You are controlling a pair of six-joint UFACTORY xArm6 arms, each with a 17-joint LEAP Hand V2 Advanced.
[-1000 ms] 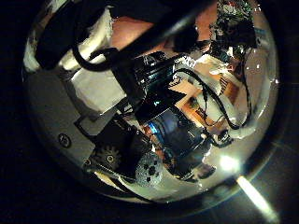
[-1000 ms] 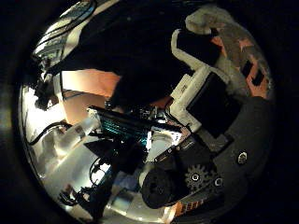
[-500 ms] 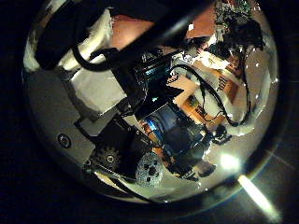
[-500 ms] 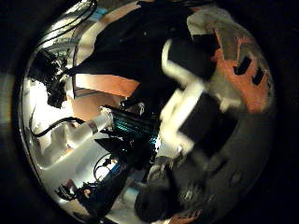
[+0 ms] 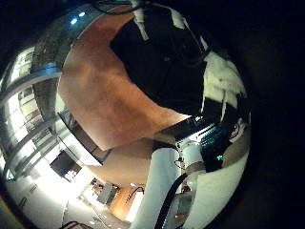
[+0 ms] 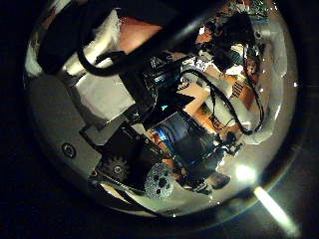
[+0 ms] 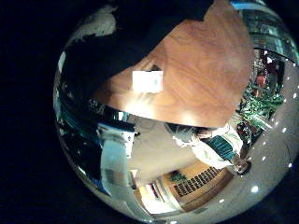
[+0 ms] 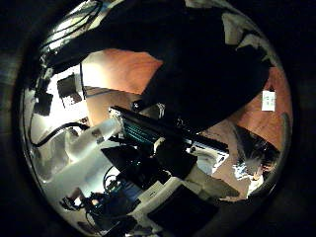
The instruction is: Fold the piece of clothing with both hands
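Filling much of my right thumb-side view, the piece of clothing (image 8: 207,69) is close under that palm and over the table (image 7: 192,56). From my left robot hand (image 5: 224,81) it shows as a bunched mass beside my own fingers, with bare table past it. Whether either my left or my right robot hand (image 8: 166,150) is pinching cloth or spread, I cannot tell. A small tag (image 7: 148,81) lies on bare table just beside the garment's edge. My worry is one side slipping free, so the fold goes down skewed or bunched. Open table around the garment leaves room to lay it flat.
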